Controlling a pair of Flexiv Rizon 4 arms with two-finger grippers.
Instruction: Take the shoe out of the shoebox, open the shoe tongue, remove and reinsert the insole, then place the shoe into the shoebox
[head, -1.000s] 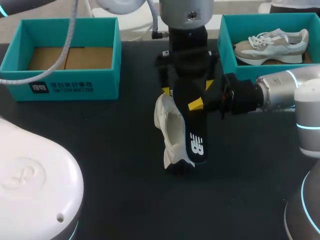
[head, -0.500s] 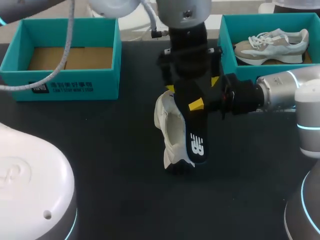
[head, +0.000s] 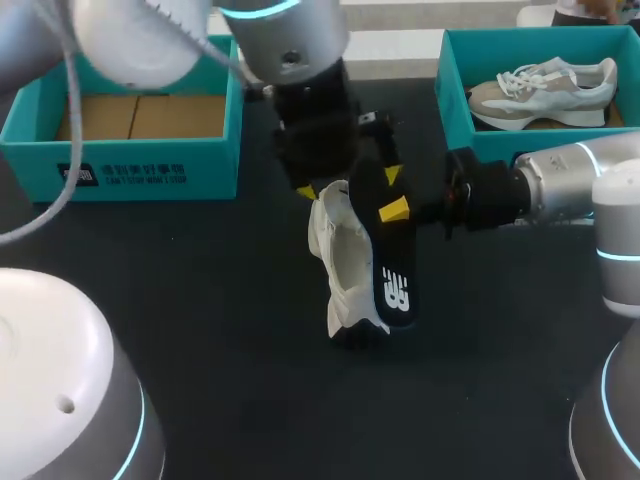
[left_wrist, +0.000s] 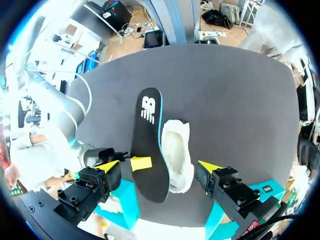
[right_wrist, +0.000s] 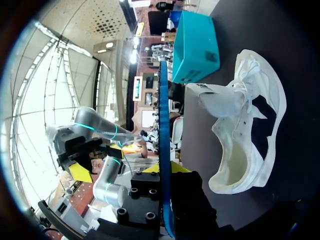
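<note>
Clamping the black insole (head: 392, 270) near its 12 o'clock end, the right gripper (head: 390, 210) comes in from 3 o'clock. In the head view the insole's long axis runs 12 to 6, logo end at 6. The white shoe (head: 345, 255) lies on the table on the same axis, at the insole's 9 o'clock side; contact between them cannot be confirmed. The left gripper (left_wrist: 159, 166) hangs over the 12 o'clock end, fingers spread wide on either side, grasping nothing. Judgement: reinsertion turns on a short shift toward 9 o'clock, and the right arm is the nearer.
</note>
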